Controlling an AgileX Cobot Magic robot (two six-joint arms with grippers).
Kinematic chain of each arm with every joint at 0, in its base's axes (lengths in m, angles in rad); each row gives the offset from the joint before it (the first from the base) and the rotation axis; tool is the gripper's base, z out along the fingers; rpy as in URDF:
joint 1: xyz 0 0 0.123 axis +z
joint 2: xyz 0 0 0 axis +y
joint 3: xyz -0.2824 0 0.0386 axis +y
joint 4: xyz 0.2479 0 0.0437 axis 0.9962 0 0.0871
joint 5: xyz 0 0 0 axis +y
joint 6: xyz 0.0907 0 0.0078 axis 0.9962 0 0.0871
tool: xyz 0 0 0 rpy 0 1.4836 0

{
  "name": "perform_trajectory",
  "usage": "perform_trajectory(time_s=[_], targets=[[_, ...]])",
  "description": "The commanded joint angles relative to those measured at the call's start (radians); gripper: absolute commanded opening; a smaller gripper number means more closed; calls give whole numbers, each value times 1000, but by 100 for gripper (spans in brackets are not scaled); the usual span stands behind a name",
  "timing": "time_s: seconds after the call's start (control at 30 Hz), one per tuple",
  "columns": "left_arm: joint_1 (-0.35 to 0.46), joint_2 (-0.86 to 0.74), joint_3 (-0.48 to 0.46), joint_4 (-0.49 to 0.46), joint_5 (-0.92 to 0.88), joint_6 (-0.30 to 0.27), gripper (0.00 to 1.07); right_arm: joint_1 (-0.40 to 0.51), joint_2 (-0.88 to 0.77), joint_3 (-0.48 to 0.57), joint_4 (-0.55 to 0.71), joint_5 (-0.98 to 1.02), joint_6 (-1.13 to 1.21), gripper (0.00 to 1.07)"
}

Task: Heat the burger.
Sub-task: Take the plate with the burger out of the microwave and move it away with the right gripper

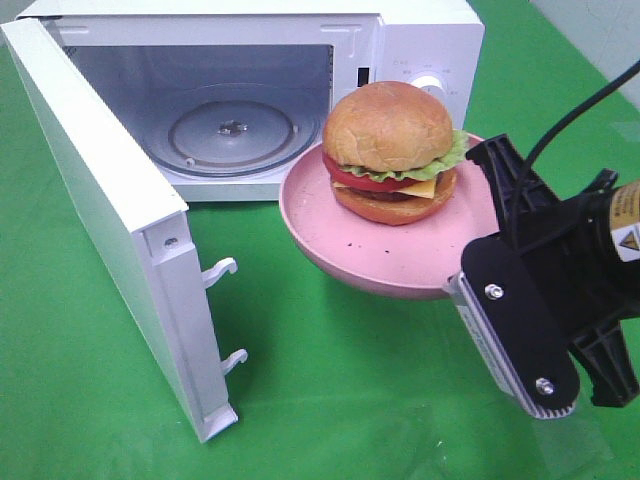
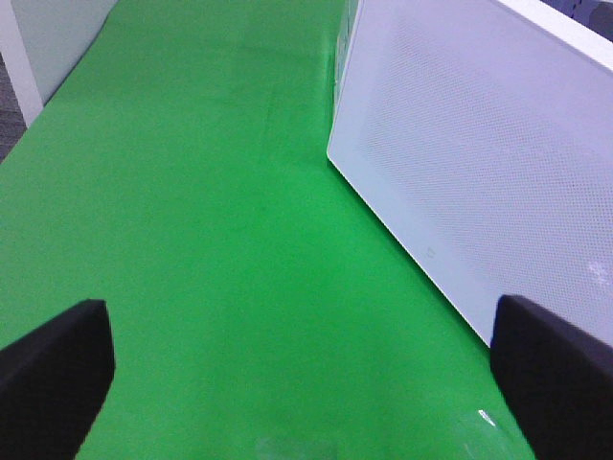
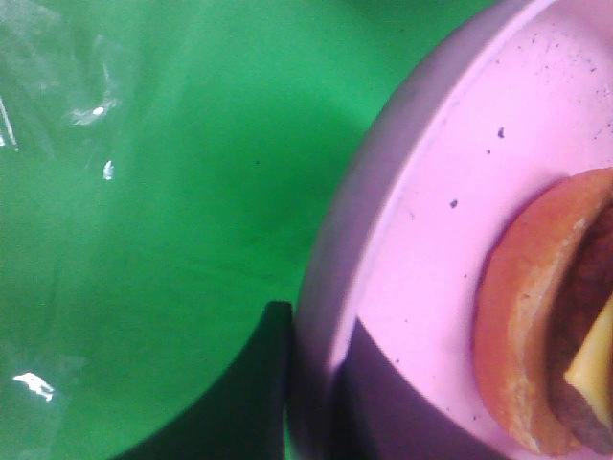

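Note:
The burger (image 1: 392,150), with golden bun, tomato, lettuce and cheese, sits on a round pink plate (image 1: 380,250) that hangs above the green table in front of the open microwave (image 1: 420,40). My right gripper (image 1: 458,285) is shut on the plate's near right rim. In the right wrist view its dark fingers (image 3: 273,383) pinch the plate's edge (image 3: 402,249), one above and one below, with the burger (image 3: 551,316) just beyond. My left gripper (image 2: 306,383) is open and holds nothing, low over the table beside the outer face of the microwave door (image 2: 498,163).
The microwave door (image 1: 90,200) stands swung wide to the left, its latch hooks (image 1: 225,270) facing the middle. A glass turntable (image 1: 232,135) lies inside the cavity. Green cloth (image 1: 330,400) covers the table in front.

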State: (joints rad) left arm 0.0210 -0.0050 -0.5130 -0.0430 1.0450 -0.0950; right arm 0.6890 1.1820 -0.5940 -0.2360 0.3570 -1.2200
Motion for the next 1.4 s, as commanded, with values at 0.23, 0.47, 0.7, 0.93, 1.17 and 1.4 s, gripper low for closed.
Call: perform_trajectory(time_s=[0.23, 0.47, 0.7, 0.93, 1.17, 1.4], targets=[[2, -19, 4, -2, -4, -1, 101, -2, -182, 14, -169, 126, 238, 0], [2, -19, 4, -2, -4, -1, 101, -2, -219, 14, -285, 251, 448, 0], [2, -19, 4, -2, -4, -1, 101, -2, -219, 14, -399, 338, 679, 0], [2, -19, 4, -2, -4, -1, 101, -2, -211, 14, -457, 434, 885, 0], [2, -19, 4, -2, -4, -1, 101, -2, -206, 14, -530, 495, 1178, 0], [2, -19, 4, -2, -4, -1, 101, -2, -92, 14, -574, 592, 1391, 0]])
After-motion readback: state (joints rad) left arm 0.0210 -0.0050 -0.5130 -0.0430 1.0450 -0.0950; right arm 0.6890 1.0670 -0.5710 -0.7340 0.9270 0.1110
